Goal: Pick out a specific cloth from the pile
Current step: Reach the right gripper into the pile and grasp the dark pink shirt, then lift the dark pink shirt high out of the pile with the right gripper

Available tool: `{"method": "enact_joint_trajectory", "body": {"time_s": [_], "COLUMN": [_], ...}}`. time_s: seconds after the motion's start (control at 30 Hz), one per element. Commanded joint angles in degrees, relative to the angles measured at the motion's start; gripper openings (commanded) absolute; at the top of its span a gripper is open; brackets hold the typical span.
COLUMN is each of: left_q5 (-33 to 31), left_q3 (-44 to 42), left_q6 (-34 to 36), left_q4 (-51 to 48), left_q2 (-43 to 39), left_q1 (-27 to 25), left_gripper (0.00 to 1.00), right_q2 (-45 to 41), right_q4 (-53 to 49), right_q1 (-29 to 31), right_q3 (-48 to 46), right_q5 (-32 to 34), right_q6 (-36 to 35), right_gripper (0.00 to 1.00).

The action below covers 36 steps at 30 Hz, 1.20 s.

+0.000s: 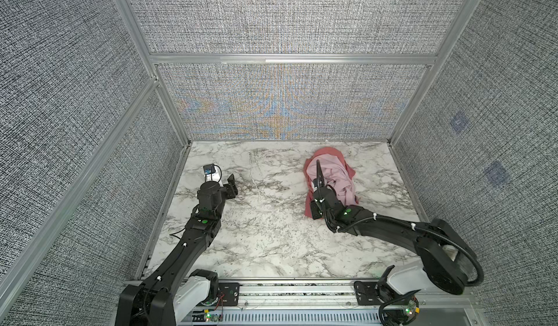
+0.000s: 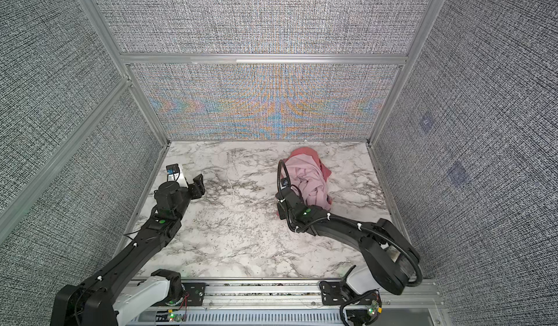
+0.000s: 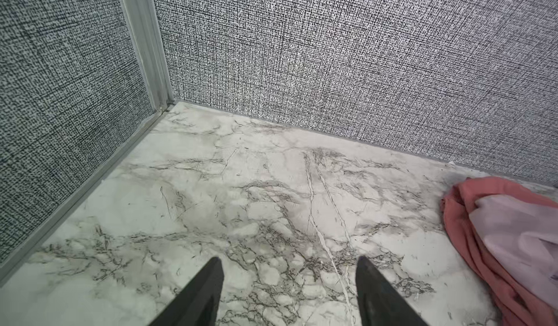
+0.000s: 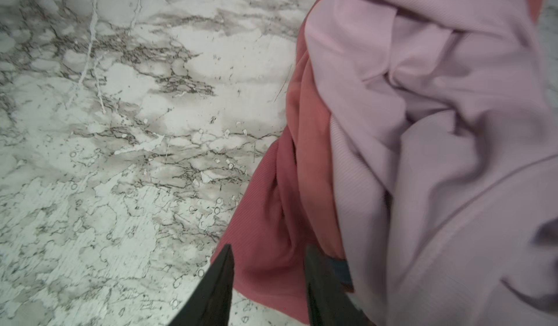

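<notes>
At the left of the marble table [image 1: 271,243], the left gripper [image 3: 288,262] is hanging open over bare surface. Toward the far right, the right gripper [image 4: 267,247] is hovering above an edge of the cloth [image 4: 262,200], lying in the pile [image 1: 338,170] beneath a lilac garment [image 4: 437,113].

A marble-patterned tabletop [image 1: 271,234] carries the pile [image 1: 338,170] of garments near its far right corner.
</notes>
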Motion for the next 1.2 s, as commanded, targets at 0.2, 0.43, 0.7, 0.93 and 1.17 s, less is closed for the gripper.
{"method": "enact_joint_trajectory", "body": {"time_s": [0.2, 0.43, 0.7, 0.93, 1.17], "left_q5": [-0.3, -0.1, 0.6, 0.3, 0.5], "left_q3": [-1.6, -1.8, -1.0, -0.7, 0.8], "left_q6": [-0.9, -1.2, -1.9, -2.0, -2.2], "left_q4": [-2.2, -2.2, -2.7, -3.1, -4.0], "left_q2": [-1.1, -1.9, -2.2, -2.7, -2.8], "left_q1": [0.0, 0.0, 0.0, 0.0, 0.0], "left_gripper": [0.71, 0.71, 0.71, 0.71, 0.71], "right_q2": [9.4, 13.0, 15.8, 14.3, 4.0], "right_q4": [0.3, 0.2, -0.4, -1.0, -1.6], "right_q1": [0.1, 0.1, -0.2, -0.7, -2.8], "right_q3": [3.8, 5.6, 6.4, 6.5, 6.5], "right_q5": [-1.4, -1.8, -2.4, -2.2, -3.0], "right_q6": [5.0, 6.1, 7.8, 8.1, 5.1], "right_gripper": [0.41, 0.43, 0.45, 0.00, 0.00]}}
